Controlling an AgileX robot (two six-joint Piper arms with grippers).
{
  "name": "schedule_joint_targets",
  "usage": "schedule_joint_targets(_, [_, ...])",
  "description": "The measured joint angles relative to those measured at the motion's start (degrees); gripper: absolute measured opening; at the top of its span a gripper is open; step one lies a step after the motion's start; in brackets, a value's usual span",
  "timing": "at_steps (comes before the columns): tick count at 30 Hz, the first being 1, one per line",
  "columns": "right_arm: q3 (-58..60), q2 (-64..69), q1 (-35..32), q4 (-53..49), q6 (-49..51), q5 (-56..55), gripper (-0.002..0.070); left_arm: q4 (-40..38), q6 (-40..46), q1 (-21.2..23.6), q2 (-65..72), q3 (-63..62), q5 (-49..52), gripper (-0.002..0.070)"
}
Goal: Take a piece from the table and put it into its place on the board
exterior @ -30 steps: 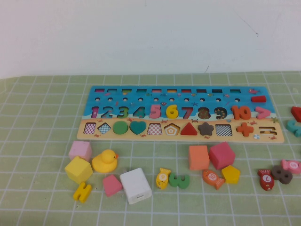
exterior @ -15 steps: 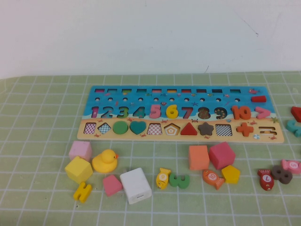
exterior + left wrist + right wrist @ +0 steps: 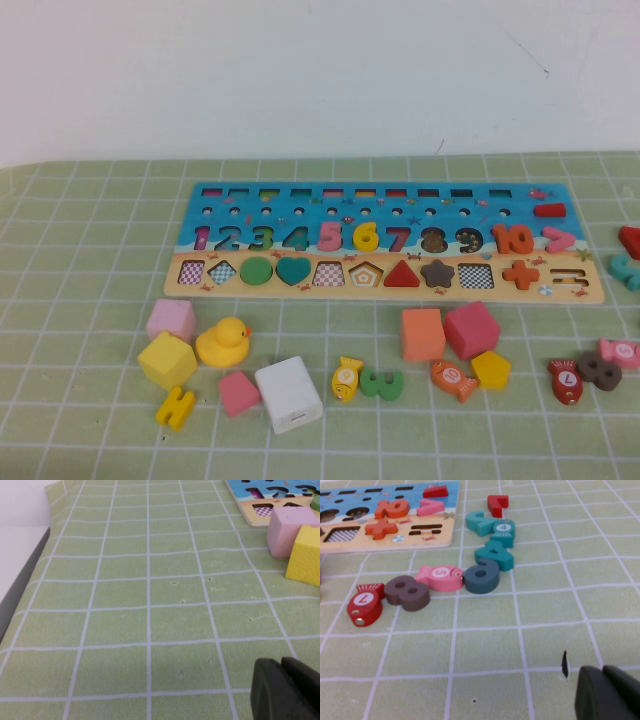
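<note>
The yellow numeral 6 piece (image 3: pixel 366 237) sits in the numeral row of the board (image 3: pixel 310 292), between the pink 5 and the 7. The board lies flat on the green gridded table (image 3: pixel 100 250). Neither arm shows in the high view. My left gripper (image 3: pixel 281 662) hangs shut and empty over bare cloth, short of the board's corner (image 3: pixel 250 515). My right gripper (image 3: pixel 603 670) is shut and empty too, over cloth near loose numerals, with the board's end (image 3: pixel 380 544) farther off.
Loose pieces lie in front of the board: pink cube (image 3: pixel 171 320), yellow cube (image 3: pixel 167 360), duck (image 3: pixel 224 342), yellow H (image 3: pixel 176 408), white block (image 3: pixel 289 394), yellow fish (image 3: pixel 346 379), orange cube (image 3: pixel 422 334), magenta cube (image 3: pixel 472 330). Numerals and fish (image 3: pixel 440 577) cluster at the right.
</note>
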Motion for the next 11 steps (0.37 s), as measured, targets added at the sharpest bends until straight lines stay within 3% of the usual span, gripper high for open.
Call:
schedule_joint_targets(7, [0.0,0.0,0.0,0.0,0.0,0.0,-0.0003,0.0,0.4,0.2,0.0,0.0,0.0,-0.0002])
schedule_joint_targets(11, [0.0,0.0,0.0,0.0,0.0,0.0,-0.0003,0.0,0.5,2.8,0.0,0.0,0.0,-0.0002])
